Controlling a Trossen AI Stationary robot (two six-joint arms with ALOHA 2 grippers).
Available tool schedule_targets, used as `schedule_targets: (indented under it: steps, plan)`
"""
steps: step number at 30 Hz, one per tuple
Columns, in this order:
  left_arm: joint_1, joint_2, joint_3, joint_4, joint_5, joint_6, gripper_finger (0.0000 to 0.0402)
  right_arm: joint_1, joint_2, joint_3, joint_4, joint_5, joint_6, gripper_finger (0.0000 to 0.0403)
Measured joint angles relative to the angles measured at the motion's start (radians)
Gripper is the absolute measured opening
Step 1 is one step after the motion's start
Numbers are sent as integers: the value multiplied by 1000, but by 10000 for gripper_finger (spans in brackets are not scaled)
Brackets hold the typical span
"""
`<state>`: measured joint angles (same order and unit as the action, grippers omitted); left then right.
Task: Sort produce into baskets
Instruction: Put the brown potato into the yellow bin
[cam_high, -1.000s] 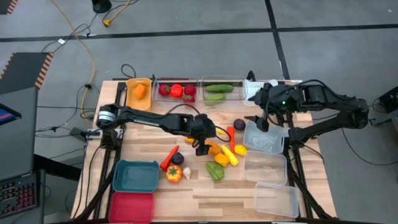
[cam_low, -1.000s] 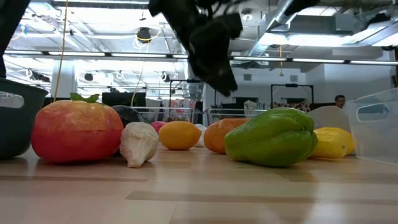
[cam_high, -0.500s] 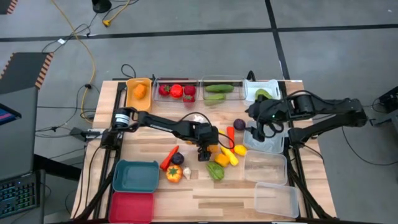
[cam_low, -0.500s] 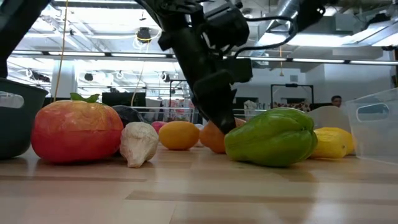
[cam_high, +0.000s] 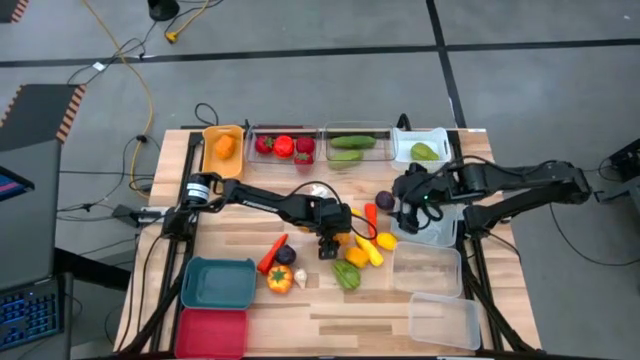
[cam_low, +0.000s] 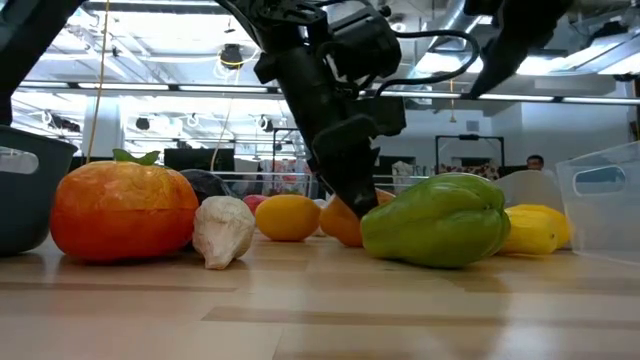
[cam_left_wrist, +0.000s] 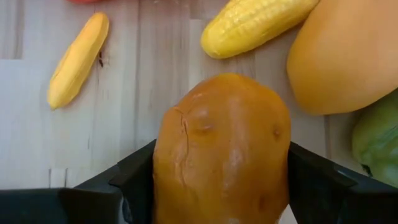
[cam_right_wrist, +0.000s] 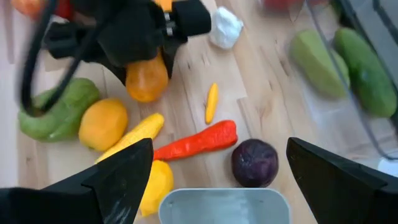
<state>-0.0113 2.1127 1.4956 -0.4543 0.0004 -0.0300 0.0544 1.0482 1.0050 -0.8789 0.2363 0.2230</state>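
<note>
While the left gripper (cam_high: 331, 238) clamps an orange potato (cam_left_wrist: 221, 149) among the loose produce, apparently for lifting, the right gripper (cam_high: 412, 199) hovers wide-jawed nearby.

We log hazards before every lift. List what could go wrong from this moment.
1. The left gripper is closed around the orange potato, which bulges well past the fingers; it might slip on lifting.
2. The corn, orange fruit and green pepper crowd that grasp, so a lift could knock them.
3. The open right gripper hovers near the purple onion and red chili, close to the left arm; the arms could clash.
</note>
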Motion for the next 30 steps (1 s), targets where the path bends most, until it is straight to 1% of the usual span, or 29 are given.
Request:
schedule_targets:
  steps: [4, 10, 15, 22, 30]
  plan:
    - [5, -36, -1, -26, 46, 16, 272, 0, -1, -41, 26, 0, 38, 395]
    - [31, -168, 0, -106, 32, 55, 268, 0, -2, -46, 68, 0, 42, 395]
    - [83, -308, 0, -227, -41, 101, 271, 0, -1, -46, 117, 0, 42, 395]
    - [195, -490, 0, -410, -157, 107, 273, 5, 20, -46, 179, -1, 41, 395]
    - [366, -619, 0, -654, -268, 83, 274, 8, 68, -45, 191, -3, 41, 395]
